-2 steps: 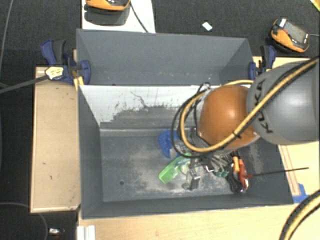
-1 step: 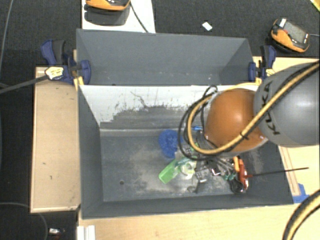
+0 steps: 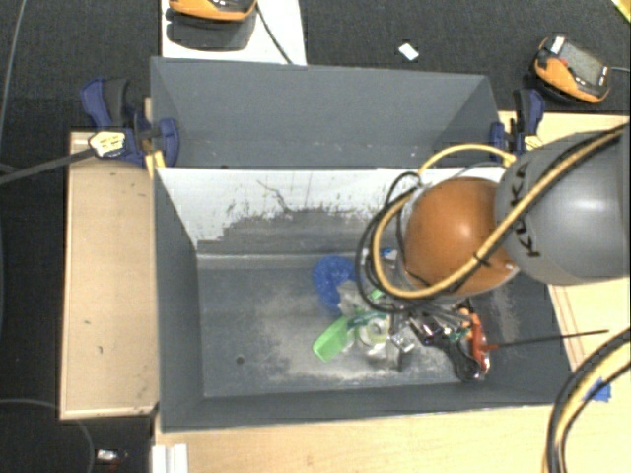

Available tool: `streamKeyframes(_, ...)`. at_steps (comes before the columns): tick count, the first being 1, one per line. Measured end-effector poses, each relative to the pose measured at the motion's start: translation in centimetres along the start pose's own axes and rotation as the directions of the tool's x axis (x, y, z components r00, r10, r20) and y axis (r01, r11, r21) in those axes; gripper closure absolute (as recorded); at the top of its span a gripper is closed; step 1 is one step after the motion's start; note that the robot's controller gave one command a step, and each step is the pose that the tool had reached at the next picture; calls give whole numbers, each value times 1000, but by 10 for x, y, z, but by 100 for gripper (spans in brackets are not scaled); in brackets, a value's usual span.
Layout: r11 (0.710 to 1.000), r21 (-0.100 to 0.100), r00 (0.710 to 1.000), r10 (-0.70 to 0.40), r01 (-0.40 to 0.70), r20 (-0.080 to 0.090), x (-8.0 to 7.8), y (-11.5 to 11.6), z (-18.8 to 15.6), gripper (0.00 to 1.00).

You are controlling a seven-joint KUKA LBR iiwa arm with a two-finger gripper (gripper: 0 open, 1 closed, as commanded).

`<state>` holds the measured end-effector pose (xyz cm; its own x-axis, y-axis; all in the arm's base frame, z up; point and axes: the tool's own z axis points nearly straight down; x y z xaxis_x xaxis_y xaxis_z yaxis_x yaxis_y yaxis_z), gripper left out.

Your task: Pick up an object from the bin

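Note:
My gripper (image 3: 386,341) is down low in the bin's right middle, under the arm's orange cover, with its metal fingertips among a small cluster of things. A bright green flat piece (image 3: 332,340) lies just left of the fingertips, touching or nearly touching them. A blue crumpled thing (image 3: 330,276) sits behind the green piece, toward the bin's back. To the right of the fingertips lies a dark thing with red and orange parts (image 3: 471,346). The cover hides the fingers' upper part.
The arm reaches in from the right and hides part of the bin's right half. The bin's left floor is bare scuffed grey metal, bounded by steep walls.

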<state>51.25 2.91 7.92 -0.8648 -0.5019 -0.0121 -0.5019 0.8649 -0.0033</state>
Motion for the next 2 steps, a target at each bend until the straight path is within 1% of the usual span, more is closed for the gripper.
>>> streamKeyframes(1, 972, -1, 972, 234, -234, -7, -20, 15, 8, 100)
streamKeyframes(2, 972, -1, 972, 235, -235, -7, -20, 15, 8, 100)
